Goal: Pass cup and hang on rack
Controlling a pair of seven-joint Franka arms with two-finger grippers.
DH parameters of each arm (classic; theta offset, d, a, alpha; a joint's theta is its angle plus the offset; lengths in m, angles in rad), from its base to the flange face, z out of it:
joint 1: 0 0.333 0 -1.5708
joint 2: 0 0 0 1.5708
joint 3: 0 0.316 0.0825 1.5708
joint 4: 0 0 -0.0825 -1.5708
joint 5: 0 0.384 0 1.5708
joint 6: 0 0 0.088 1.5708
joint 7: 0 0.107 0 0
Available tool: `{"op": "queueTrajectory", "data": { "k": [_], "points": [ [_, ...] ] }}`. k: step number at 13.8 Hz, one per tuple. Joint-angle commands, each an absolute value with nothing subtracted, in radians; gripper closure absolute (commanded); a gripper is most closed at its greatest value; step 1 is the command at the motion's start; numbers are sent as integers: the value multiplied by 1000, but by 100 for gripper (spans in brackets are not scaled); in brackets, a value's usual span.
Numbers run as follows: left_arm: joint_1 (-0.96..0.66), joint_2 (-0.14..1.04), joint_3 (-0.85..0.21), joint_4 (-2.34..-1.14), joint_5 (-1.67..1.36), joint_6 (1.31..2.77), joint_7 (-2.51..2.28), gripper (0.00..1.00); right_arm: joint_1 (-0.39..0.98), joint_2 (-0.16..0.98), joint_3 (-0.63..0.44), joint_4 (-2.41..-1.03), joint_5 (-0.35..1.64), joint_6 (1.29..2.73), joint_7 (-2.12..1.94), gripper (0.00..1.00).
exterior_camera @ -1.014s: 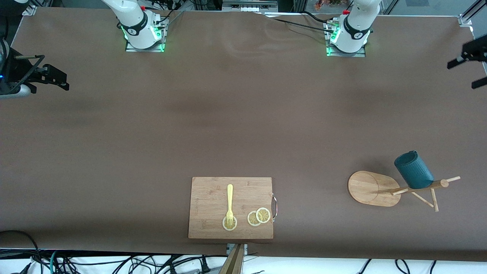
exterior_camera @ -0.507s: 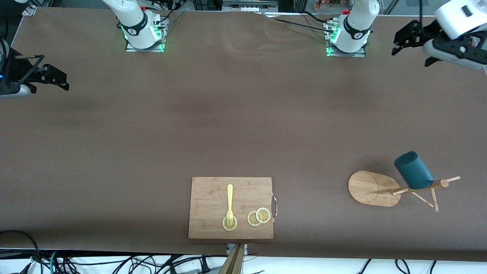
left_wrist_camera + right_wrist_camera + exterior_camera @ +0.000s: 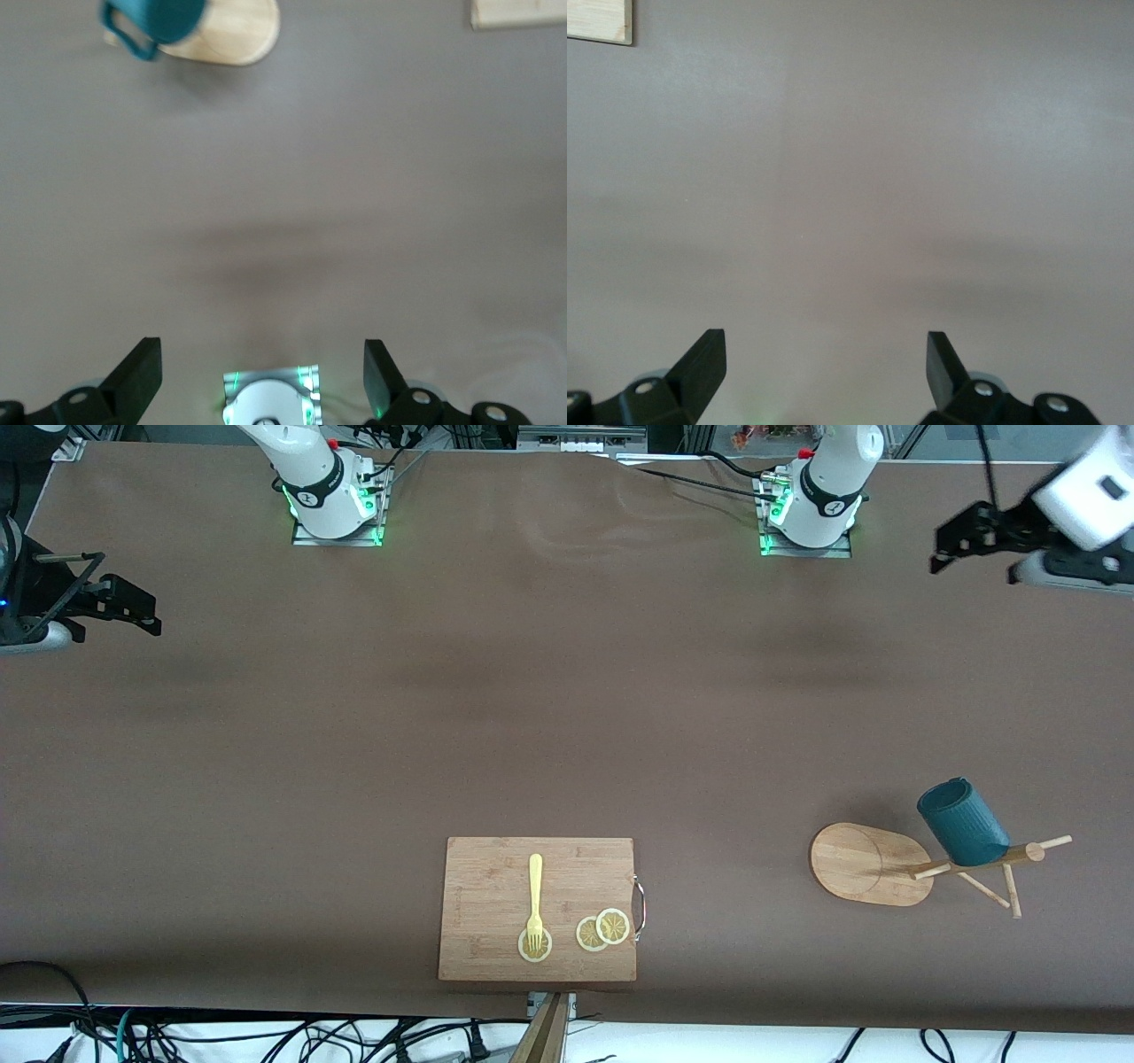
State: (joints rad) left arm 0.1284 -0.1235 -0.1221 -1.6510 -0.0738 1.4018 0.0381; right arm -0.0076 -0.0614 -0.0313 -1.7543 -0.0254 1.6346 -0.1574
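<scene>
Swinging in at the table's corner, the left gripper, spread empty, is hovering well apart from one ribbed teal mug hanging on one pale wooden peg rack; right gripper is waiting, spread.

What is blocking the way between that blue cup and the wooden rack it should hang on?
Nothing visible. The cup already hangs on the rack, which stands toward the left arm's end of the table. Both tools are open and empty: left tool, right tool.
</scene>
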Motion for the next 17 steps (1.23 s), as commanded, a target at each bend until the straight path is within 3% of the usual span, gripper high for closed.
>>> {"op": "queueTrajectory", "data": {
  "k": [1, 6, 17],
  "points": [
    [78, -127, -31, -1692, -57, 1468, 102, 0, 2, -66, -40, -1744, -12, 1603, -149, 0],
    [22, -215, -41, -1812, 8, 1531, -4, 0, -2, -64, -41, -1741, -12, 1583, -149, 0],
    [18, -193, -75, -1776, -8, 1502, -72, 0, -2, -64, -40, -1740, -12, 1583, -150, 0]
  ]
}}
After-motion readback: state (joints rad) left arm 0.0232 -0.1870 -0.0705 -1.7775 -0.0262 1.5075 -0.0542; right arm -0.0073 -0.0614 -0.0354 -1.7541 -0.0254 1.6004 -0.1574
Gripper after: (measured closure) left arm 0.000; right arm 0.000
